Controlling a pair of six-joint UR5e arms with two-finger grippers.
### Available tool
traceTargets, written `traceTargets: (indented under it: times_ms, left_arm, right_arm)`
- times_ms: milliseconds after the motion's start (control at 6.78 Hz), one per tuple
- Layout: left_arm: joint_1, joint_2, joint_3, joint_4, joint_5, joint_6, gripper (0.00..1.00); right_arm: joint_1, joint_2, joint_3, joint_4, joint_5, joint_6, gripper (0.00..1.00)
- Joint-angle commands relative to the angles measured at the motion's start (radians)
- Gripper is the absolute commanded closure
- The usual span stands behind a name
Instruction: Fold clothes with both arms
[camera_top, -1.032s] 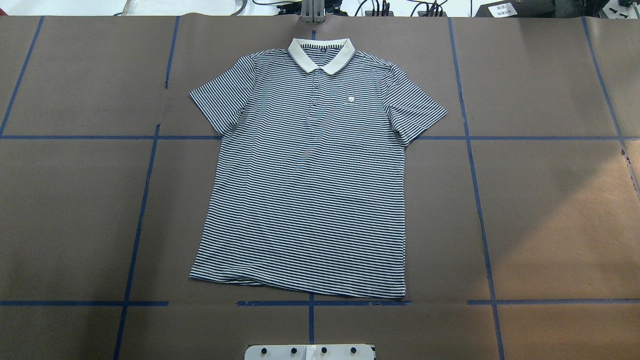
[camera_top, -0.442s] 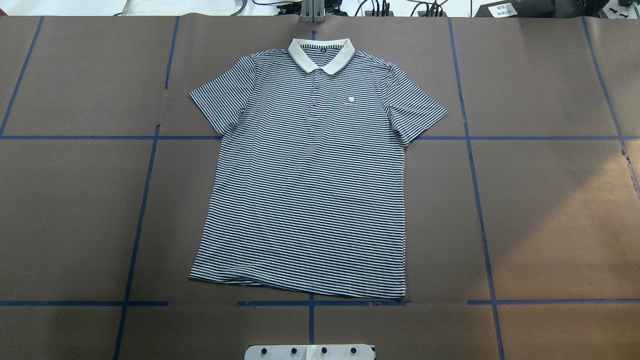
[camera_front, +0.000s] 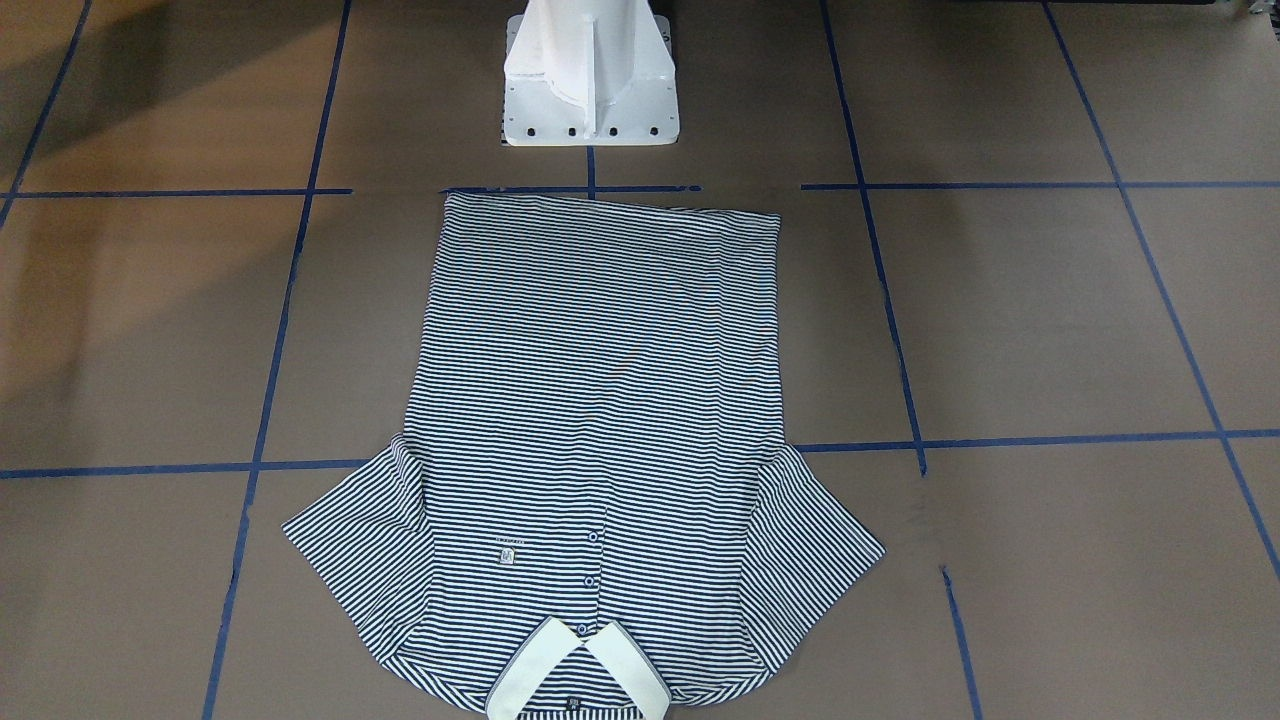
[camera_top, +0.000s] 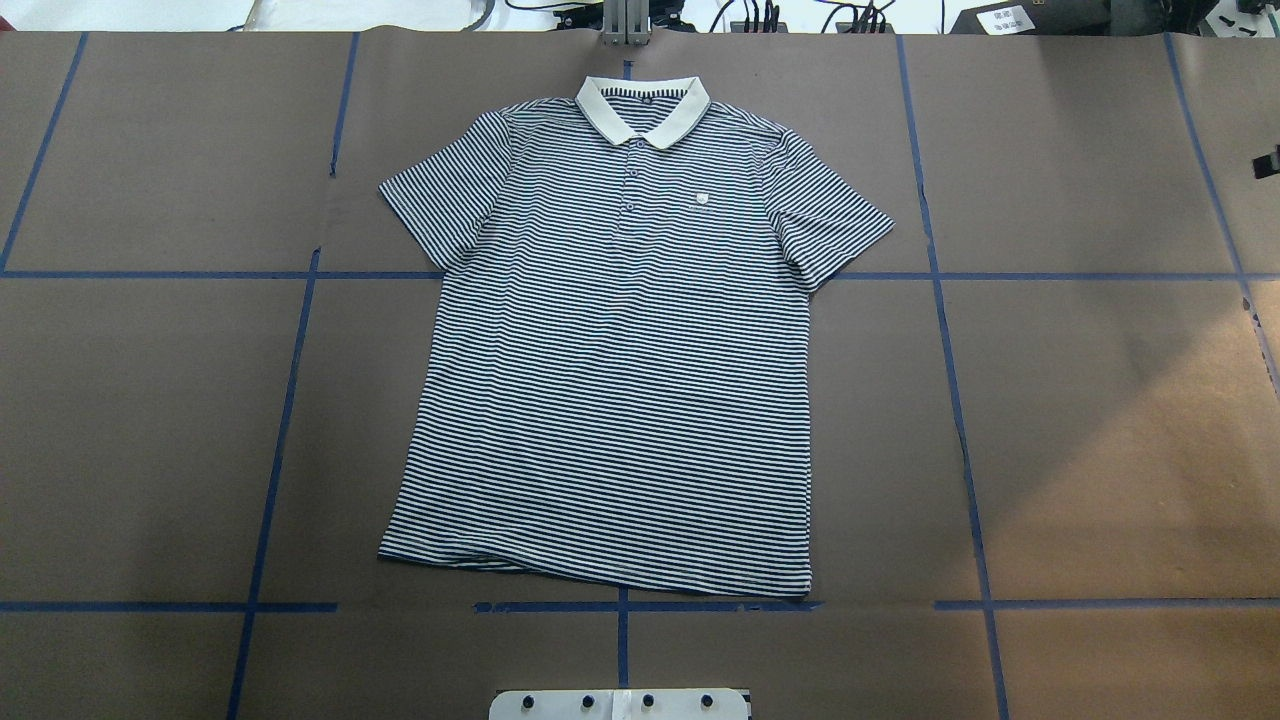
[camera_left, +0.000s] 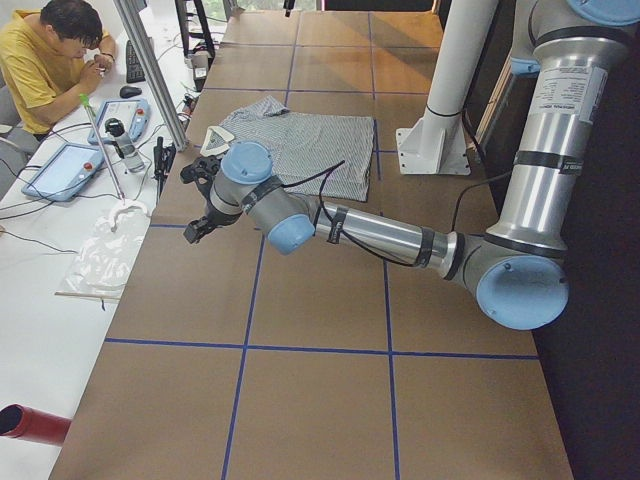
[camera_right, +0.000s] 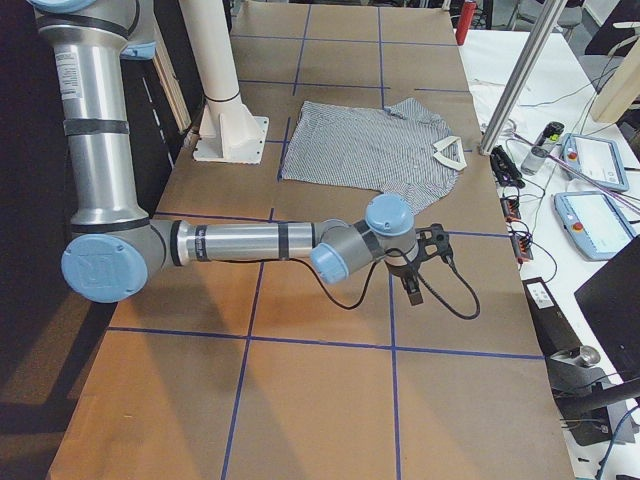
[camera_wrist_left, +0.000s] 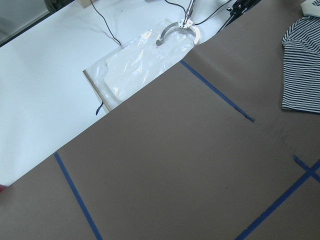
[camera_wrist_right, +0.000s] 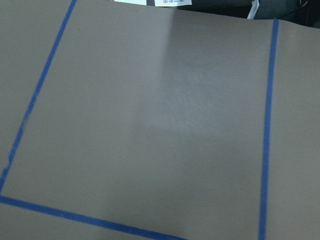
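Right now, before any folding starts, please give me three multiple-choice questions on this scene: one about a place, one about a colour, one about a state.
1. The collar of the polo shirt lies: A) beside the white pedestal B) at the end far from the pedestal C) toward the robot's left.
2. The tape lines are: A) red B) blue C) yellow.
3. The shirt is: A) folded in half B) bunched up C) spread flat, buttons up.
Answers: 1 B, the hem lies by the pedestal; 2 B, every line is blue; 3 C, both sleeves lie open.
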Motion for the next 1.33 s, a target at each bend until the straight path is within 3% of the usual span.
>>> traceTargets:
  times_ms: [0, 147, 442, 737, 1180]
  left_arm:
    - [0.023, -0.013, 0.003, -0.003, 0.000, 0.000, 0.00]
    - [0.027, -0.013, 0.001, -0.003, 0.000, 0.000, 0.00]
    - [0.028, -0.016, 0.004, -0.003, 0.000, 0.000, 0.00]
    - [0.029, -0.018, 0.004, -0.003, 0.000, 0.000, 0.00]
    - [0.047, -0.027, 0.013, -0.003, 0.000, 0.000, 0.00]
  right_arm:
    - [-0.170, 0.172, -0.056, 0.007, -0.124, 0.346, 0.00]
    - [-0.273, 0.232, -0.065, 0.005, -0.253, 0.495, 0.03]
    - [-0.418, 0.345, -0.145, 0.007, -0.409, 0.737, 0.23]
    - [-0.461, 0.378, -0.228, 0.075, -0.453, 0.796, 0.33]
    - [-0.528, 0.383, -0.277, 0.113, -0.502, 0.830, 0.36]
